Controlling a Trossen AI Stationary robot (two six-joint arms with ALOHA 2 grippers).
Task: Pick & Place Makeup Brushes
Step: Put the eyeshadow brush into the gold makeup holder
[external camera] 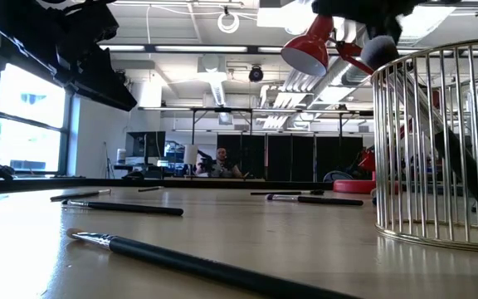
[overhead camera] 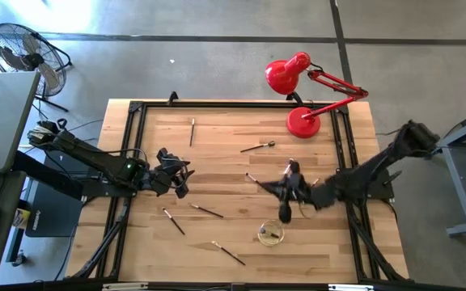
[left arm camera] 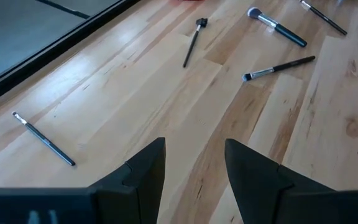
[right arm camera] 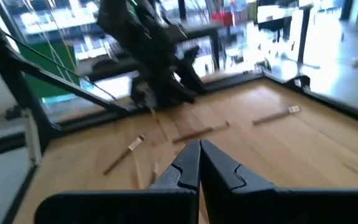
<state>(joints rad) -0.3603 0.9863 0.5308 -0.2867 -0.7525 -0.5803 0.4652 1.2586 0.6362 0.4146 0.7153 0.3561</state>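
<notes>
Left fingers (left arm camera: 194, 177) part open over bare wood — right fingers (right arm camera: 199, 163) pressed together, mid-table.

From my station, the right wrist view is motion-blurred: the makeup brushes (right arm camera: 197, 132) on the table (right arm camera: 303, 149) read only as smears. In the low view, the wire holder (external camera: 442, 141) is cut off at the right edge, and the nearest brush (external camera: 197, 266) runs off the bottom edge. I can see a makeup brush in the holder.
</notes>
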